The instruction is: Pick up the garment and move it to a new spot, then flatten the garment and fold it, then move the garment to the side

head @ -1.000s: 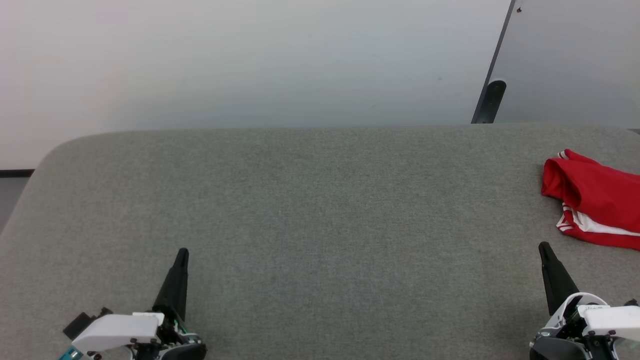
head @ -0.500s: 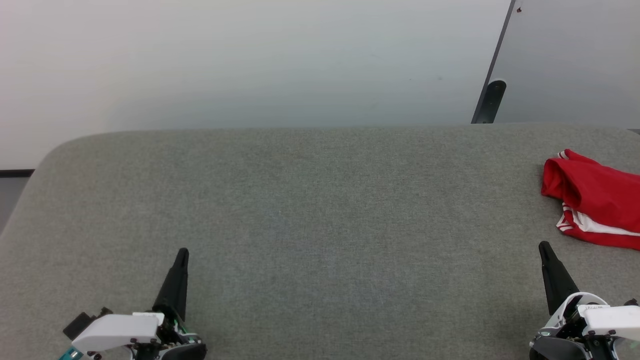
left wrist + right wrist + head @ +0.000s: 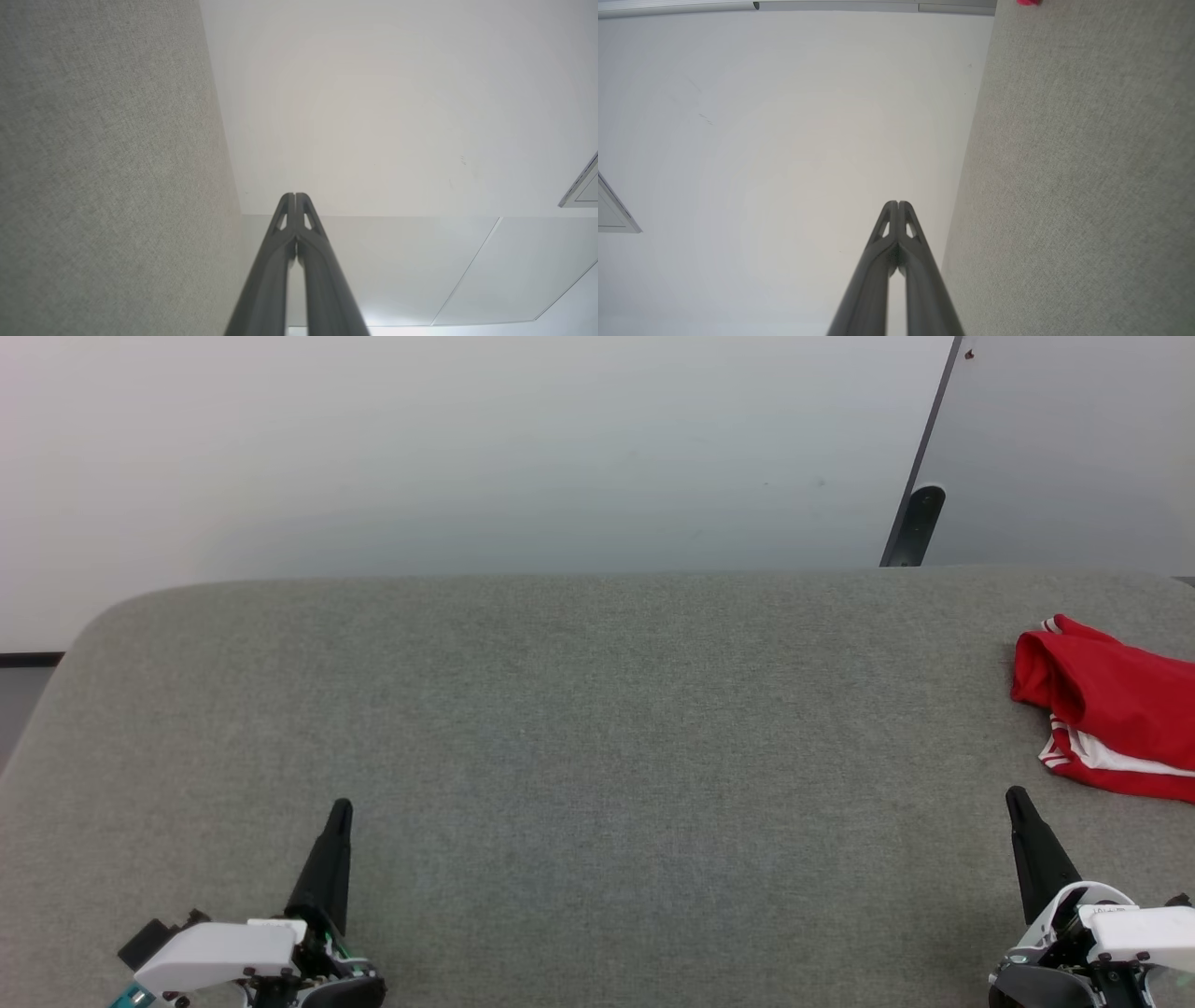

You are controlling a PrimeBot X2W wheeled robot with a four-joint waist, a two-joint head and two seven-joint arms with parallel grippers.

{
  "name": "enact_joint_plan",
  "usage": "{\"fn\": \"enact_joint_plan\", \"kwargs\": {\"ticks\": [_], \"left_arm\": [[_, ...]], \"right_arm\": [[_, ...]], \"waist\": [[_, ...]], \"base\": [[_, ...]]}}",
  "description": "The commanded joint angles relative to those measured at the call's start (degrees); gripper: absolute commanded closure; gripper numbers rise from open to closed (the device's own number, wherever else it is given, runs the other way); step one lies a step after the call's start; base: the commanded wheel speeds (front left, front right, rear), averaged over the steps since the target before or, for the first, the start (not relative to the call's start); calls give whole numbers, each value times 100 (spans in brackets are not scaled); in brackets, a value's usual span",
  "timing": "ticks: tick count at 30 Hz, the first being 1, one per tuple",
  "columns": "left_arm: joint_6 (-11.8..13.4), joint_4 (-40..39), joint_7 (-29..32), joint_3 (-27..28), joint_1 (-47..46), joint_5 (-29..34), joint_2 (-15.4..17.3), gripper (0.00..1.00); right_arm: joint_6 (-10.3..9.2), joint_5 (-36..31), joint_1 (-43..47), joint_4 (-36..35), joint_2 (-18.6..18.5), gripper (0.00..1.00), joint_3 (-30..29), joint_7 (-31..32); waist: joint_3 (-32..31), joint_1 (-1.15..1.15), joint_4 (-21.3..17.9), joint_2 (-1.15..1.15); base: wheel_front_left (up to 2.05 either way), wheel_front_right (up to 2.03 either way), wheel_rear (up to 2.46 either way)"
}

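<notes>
The shirt (image 3: 1111, 709) lies at 3 o'clock in the head view, on the right end of the grey cloth-covered table (image 3: 597, 709). It is a folded red bundle with a white sleeve and white stripes showing along its lower side. Its right part runs off the edge of the picture. In the right wrist view 1 small red scrap of it (image 3: 1027, 2) shows at 1 o'clock, at the very top edge.

From the shirt toward 7 o'clock, near it but clearly apart, stands the right gripper (image 3: 1015, 795), at 5 o'clock in the head view. Its 2 dark fingers point to 12 o'clock and look like 1 spike. The right wrist view shows this gripper (image 3: 898, 204) with its jaws closed, the fingers meeting tip to tip, free of the cloth, and the table fabric at 3 o'clock.

The left gripper (image 3: 341, 807) sits at 7 o'clock in the head view, well apart from the shirt, across the bare middle of the table. The left wrist view shows it (image 3: 295, 196) with its jaws closed too, the 2 fingers pressed together at the tips, and the table fabric at 9 o'clock.

Beyond the table's far edge, at 12 o'clock, rises a pale wall (image 3: 467, 448). At 1 o'clock a grey panel (image 3: 1074, 448) leans with a dark post (image 3: 920, 523) at its foot
</notes>
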Motion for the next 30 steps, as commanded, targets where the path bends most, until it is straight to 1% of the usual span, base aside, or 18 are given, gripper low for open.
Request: {"fn": "enact_joint_plan", "kwargs": {"ticks": [1,30], "left_arm": [[-36,10,20,16,-62,-18,3,100],[-36,10,19,16,-62,-19,4,100]], "right_arm": [[0,24,-12,-10,22,100,7,10],[0,25,-12,-10,22,100,8,9]], "waist": [[0,0,0,0],[0,0,0,0]], "base": [[0,0,0],[0,0,0]]}}
